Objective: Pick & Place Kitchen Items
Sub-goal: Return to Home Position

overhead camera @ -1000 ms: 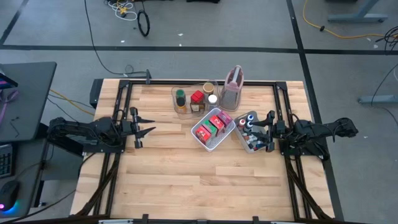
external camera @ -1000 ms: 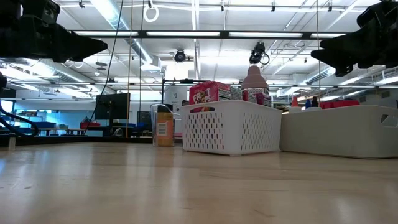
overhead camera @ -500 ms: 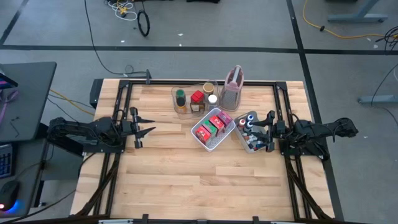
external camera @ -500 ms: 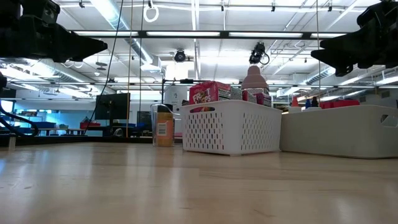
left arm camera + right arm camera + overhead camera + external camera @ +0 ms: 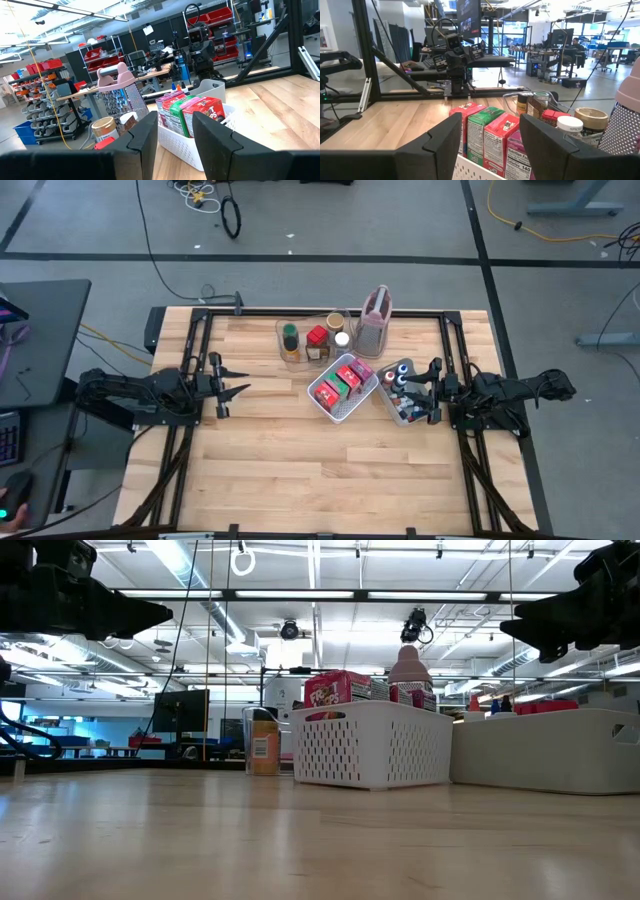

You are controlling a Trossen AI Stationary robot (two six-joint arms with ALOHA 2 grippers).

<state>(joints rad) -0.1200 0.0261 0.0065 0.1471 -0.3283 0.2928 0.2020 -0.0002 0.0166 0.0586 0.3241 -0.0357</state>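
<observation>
left gripper: 9 o'clock side of the table, fingers aimed at 3 o'clock. Claw spread, nothing in it. The left wrist view shows a clear gap between the 2 fingers. In the low view it hangs well above the wood.
right gripper: 3 o'clock side, aimed at 9 o'clock, over the 3 o'clock part of the grey tray. Claw spread and empty, with the same gap in the right wrist view. In the low view it hangs high above the tray, not touching it.
packets: upright, packed side by side in the white mesh basket, tops above the rim. The right wrist view shows 2 red, 1 green and 1 pink in a row.
white mesh basket: a little toward 1 o'clock of table centre, set at an angle to the table edges.
spice jars: upright in the clear bin, at 11 o'clock from the basket, near the table's 12 o'clock edge. Lids visible: dark green, red, white, tan.
tiny bottles: coloured caps, upright in the grey tray at 3 o'clock of the basket. Tray touching the basket or just beside it: cannot tell.
pink-topped grater: upright at 1 o'clock from the basket, just beside the 3 o'clock end of the clear bin.
</observation>
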